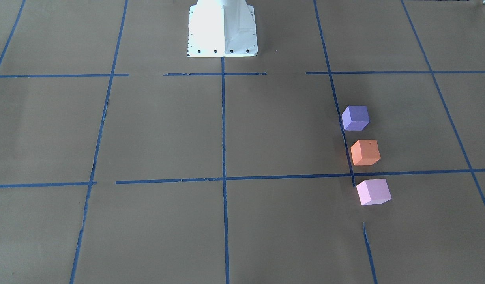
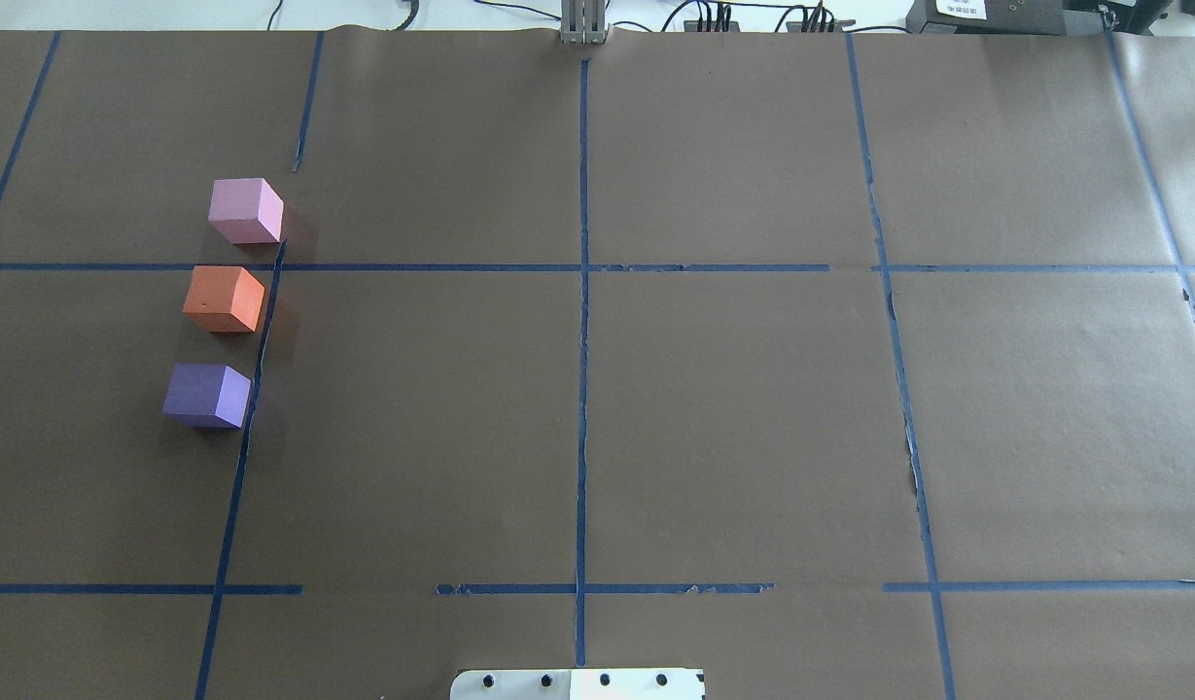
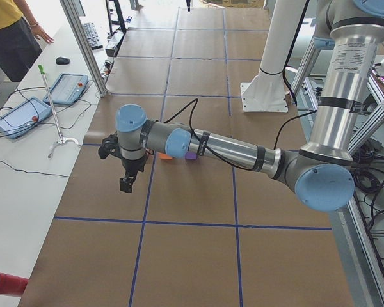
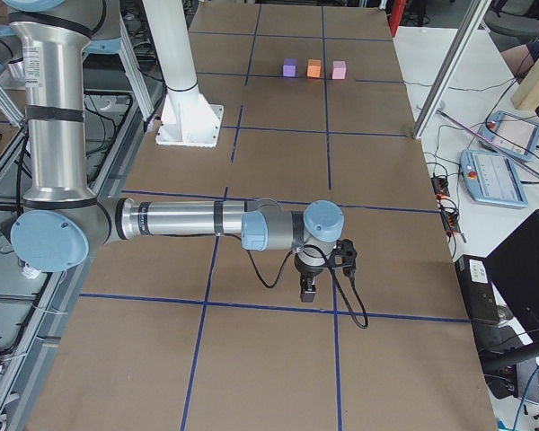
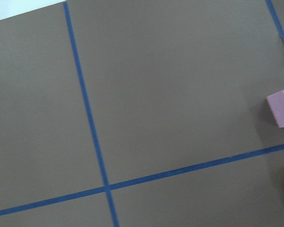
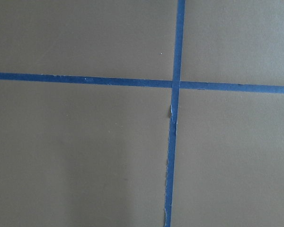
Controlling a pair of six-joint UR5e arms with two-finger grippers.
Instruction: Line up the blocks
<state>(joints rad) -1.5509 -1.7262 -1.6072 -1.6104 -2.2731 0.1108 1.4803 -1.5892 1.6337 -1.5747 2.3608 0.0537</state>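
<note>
The purple block (image 2: 206,396), orange block (image 2: 224,299) and pink block (image 2: 245,211) already stand in a spaced row beside a blue tape line (image 2: 229,506) on my left, so I judge the job done; whether my left gripper (image 3: 127,181) or right gripper (image 4: 308,287) is clenched, I cannot tell.

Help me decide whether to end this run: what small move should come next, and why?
Probably just draw the left pincer up and away, touching nothing. The purple block, orange block and pink block already stand in one row beside the blue tape line, with small gaps and none held. The pincer hangs well above that row.
</note>
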